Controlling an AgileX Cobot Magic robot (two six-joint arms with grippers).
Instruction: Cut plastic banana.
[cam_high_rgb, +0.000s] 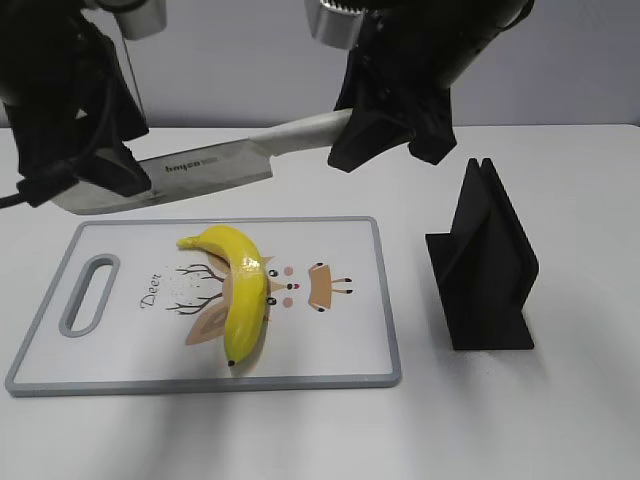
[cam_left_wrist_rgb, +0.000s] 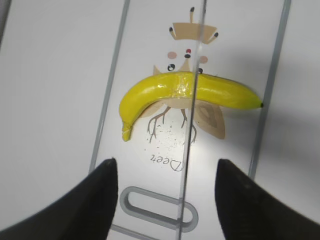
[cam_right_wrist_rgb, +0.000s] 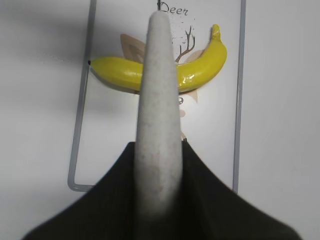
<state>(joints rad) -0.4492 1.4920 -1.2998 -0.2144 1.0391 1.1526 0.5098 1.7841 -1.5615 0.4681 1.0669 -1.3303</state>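
Note:
The plastic banana (cam_high_rgb: 243, 290) lies on a white cutting board (cam_high_rgb: 340, 345) with a grey rim and a deer drawing. It is bright yellow with a shiny seam at its middle. My right gripper (cam_high_rgb: 385, 130) is shut on the pale handle of a kitchen knife (cam_high_rgb: 205, 170) and holds it level above the board's far edge. In the right wrist view the handle (cam_right_wrist_rgb: 159, 100) crosses over the banana (cam_right_wrist_rgb: 200, 72). My left gripper (cam_high_rgb: 95, 180) is open at the blade's tip. In the left wrist view the blade (cam_left_wrist_rgb: 192, 125) shows edge-on between the spread jaws (cam_left_wrist_rgb: 166, 170), above the banana (cam_left_wrist_rgb: 150, 92).
A black knife stand (cam_high_rgb: 487, 265) stands on the table to the right of the board. The board's oval handle hole (cam_high_rgb: 90, 293) is at its left end. The white table runs all around the board.

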